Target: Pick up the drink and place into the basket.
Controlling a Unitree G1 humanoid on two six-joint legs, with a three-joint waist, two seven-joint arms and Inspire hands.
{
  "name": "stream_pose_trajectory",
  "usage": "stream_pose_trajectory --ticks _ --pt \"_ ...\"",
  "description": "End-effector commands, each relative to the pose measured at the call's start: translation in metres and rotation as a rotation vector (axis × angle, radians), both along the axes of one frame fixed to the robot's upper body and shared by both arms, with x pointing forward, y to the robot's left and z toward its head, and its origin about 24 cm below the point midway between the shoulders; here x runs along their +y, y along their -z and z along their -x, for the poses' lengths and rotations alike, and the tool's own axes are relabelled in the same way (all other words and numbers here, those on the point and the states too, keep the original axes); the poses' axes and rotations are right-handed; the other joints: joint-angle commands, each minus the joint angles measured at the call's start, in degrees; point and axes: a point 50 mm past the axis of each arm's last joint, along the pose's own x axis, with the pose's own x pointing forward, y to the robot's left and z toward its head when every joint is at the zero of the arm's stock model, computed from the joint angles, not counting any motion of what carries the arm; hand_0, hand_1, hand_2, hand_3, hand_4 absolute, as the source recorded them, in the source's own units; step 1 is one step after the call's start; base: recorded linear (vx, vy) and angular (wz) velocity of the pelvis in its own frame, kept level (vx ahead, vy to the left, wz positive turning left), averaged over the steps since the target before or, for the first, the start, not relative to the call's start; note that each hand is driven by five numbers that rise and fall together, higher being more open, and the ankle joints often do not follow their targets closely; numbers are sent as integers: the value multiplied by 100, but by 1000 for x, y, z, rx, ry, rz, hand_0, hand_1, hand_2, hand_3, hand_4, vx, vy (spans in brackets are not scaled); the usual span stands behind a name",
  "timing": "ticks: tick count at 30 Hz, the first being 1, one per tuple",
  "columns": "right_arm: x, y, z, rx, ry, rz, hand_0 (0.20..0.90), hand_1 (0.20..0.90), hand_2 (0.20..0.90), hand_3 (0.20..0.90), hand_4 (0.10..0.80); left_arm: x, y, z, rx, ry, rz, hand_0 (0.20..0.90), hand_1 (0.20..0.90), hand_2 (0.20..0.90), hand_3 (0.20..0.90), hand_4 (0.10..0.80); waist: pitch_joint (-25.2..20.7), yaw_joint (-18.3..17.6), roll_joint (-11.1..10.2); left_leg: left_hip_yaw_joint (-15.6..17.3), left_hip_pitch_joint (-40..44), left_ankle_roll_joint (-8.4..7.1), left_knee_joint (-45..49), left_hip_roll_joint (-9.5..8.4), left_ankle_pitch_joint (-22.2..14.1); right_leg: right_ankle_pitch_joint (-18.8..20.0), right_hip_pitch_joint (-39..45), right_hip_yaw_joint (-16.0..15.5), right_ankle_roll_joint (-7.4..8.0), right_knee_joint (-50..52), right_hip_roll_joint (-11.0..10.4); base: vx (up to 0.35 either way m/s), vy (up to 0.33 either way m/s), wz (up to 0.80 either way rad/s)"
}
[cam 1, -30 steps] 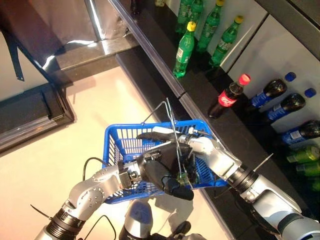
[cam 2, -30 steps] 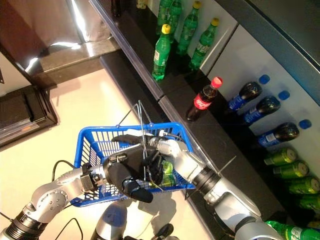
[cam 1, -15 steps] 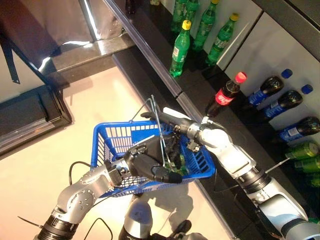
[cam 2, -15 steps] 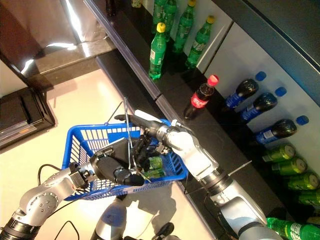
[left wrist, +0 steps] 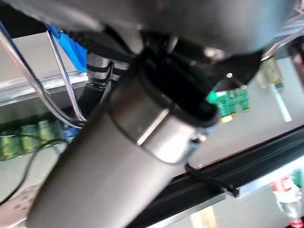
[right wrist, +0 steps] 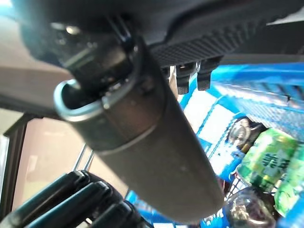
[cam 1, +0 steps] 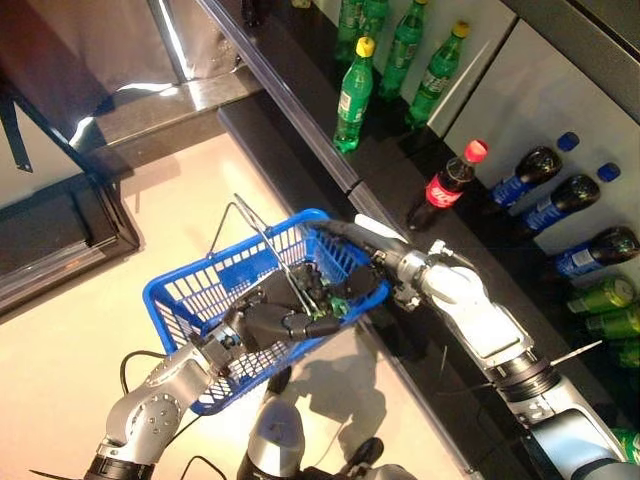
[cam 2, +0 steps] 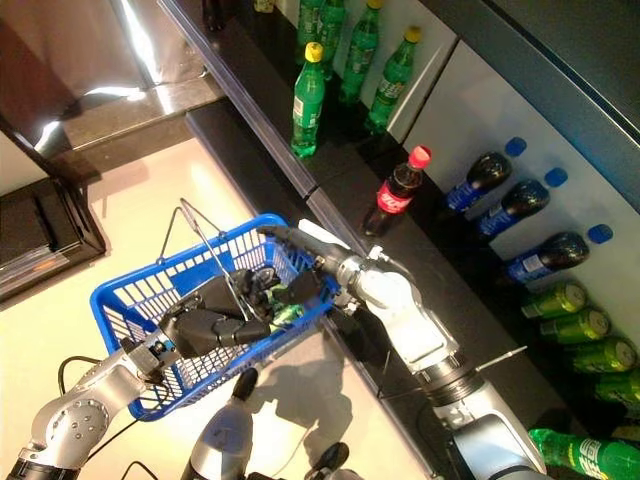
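Note:
The blue wire basket hangs tilted in front of the shelf. My left hand is shut on its metal handle; a second handle loop sticks up. A green drink can lies inside the basket near its right end, also seen as the green can in the right wrist view. My right hand is at the basket's right rim, fingers straight, holding nothing, with the thumb's white cover above the rim.
A black shelf runs along the right. On it stand green bottles, a cola bottle with a red cap, dark bottles with blue caps and green cans. A dark cabinet stands at the left.
The basket has swung left and tilted. My right hand has drawn back from inside the basket to its right rim, leaving the green drink lying in it.

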Motion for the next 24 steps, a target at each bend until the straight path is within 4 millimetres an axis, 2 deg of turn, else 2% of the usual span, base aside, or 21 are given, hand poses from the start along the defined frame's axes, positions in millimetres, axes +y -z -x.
stream_pose_trajectory --ticks 1,5,12,17,24 --pt "14 12 18 -21 -64 -184 900 900 900 900 800 -20 -93 4 -631 64 449 300 300 300 200 100 -2342 -285 141 193 257 279 -294 -98 -154 18 -60 137 -222 222 130 -28 -2 -6" --pt "8 17 24 -20 -20 -340 900 900 900 900 800 -11 -84 -1 -587 -27 450 300 300 300 200 100 -2362 -397 211 270 278 310 -294 -100 -181 33 -110 241 -189 238 92 -34 10 -14" --pt "-17 40 44 -8 107 -537 900 900 900 900 800 8 -59 -4 -498 -189 447 300 300 300 200 100 -2400 -701 352 470 339 366 -294 -100 -255 120 -250 417 -114 344 -33 -20 21 -13" --pt "-37 57 53 17 200 -563 900 900 900 900 800 24 -46 -4 -461 -273 442 300 300 300 200 100 -2404 -930 386 621 376 372 -294 -81 -302 173 -316 550 -79 317 -68 -15 7 -16" --pt "-66 69 64 -12 353 -582 900 900 900 900 800 44 -36 -7 -440 -393 411 300 300 300 200 100 -2407 -1305 397 852 440 363 -294 -30 -376 239 -436 775 -40 286 -86 -6 -7 -15"
